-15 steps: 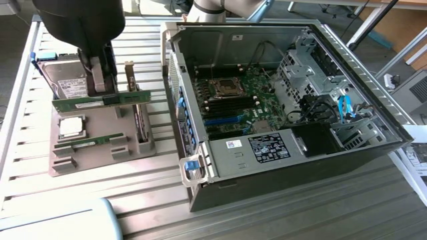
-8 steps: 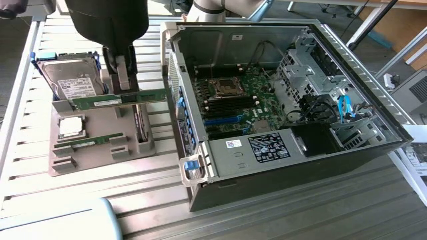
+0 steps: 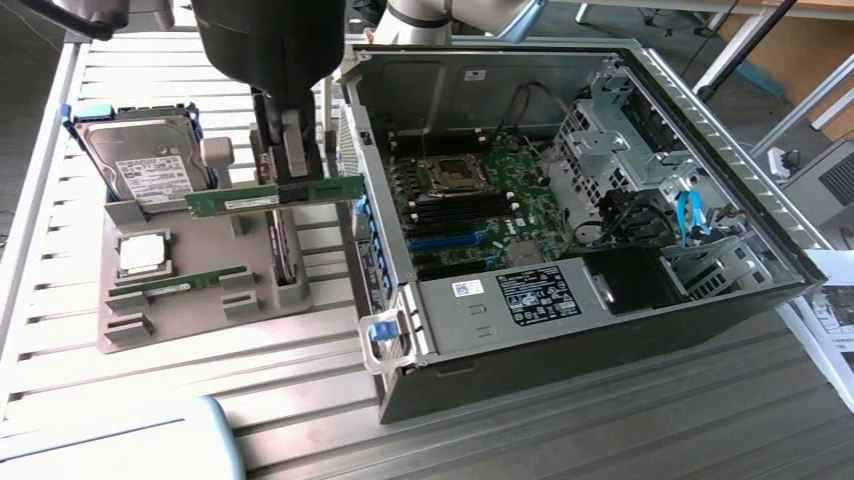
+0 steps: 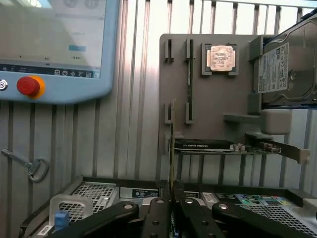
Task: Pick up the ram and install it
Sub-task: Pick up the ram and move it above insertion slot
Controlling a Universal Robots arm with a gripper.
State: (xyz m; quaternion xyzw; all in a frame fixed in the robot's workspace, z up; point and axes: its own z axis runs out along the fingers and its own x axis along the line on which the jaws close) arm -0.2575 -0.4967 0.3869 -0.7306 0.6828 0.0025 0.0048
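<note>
The ram [image 3: 240, 200] is a long green stick, held level a little above the grey holder tray [image 3: 200, 320]. My gripper [image 3: 296, 172] is shut on it near its middle. In the wrist view the ram [image 4: 172, 144] shows edge-on as a thin line running out from between the black fingers [image 4: 157, 218] of the gripper [image 4: 172, 208]. It hangs between the tray and the open case [image 3: 400, 330]. The motherboard's memory slots [image 3: 461, 205] lie inside the case, to the exterior view's right of the gripper.
In the tray are a second green stick [image 3: 180, 285], a silver-topped processor [image 3: 143, 255], a hard drive [image 3: 140, 160] and a dark expansion card [image 4: 208, 145]. The case wall [image 3: 367, 200] stands close beside the gripper. A teach pendant [image 4: 54, 44] and a key [image 4: 32, 166] lie on the slatted table.
</note>
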